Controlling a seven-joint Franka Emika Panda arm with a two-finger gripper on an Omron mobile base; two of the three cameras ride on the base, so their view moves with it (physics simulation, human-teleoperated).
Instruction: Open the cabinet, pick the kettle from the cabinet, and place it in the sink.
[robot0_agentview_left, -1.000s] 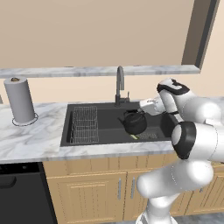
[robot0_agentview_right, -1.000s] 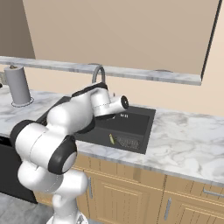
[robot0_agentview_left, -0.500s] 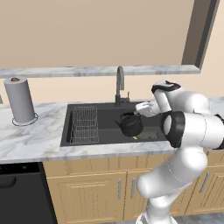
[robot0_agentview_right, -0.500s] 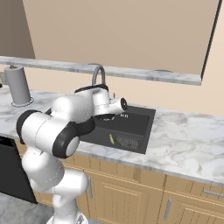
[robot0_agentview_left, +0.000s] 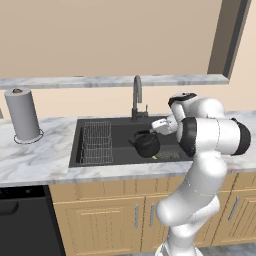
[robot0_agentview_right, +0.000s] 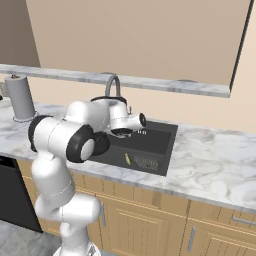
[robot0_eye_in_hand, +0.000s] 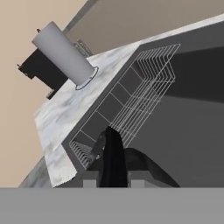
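The black kettle (robot0_agentview_left: 146, 144) is low inside the black sink (robot0_agentview_left: 120, 134), just right of the wire rack (robot0_agentview_left: 96, 142). My gripper (robot0_agentview_left: 149, 131) comes in from the right and is shut on the kettle's arched handle (robot0_eye_in_hand: 113, 153). In the hand view that handle rises as a dark arc between my fingertips (robot0_eye_in_hand: 90, 177), with the kettle's body below it. Whether the kettle rests on the sink floor I cannot tell. In the right base view my arm covers the kettle, and the sink (robot0_agentview_right: 159, 134) shows beside it. The cabinet is in view.
A dark gooseneck faucet (robot0_agentview_left: 136, 97) stands behind the basin. A paper towel roll (robot0_agentview_left: 22, 115) stands on the marble counter (robot0_agentview_left: 40, 160) to the left. A small yellow-green item (robot0_agentview_right: 127, 159) lies on the sink floor near the drain. Tan drawers and a black dishwasher (robot0_agentview_left: 25, 220) sit below.
The arm's elbow has swung forward and round. The kettle has shifted slightly left and down in the sink, still gripped.
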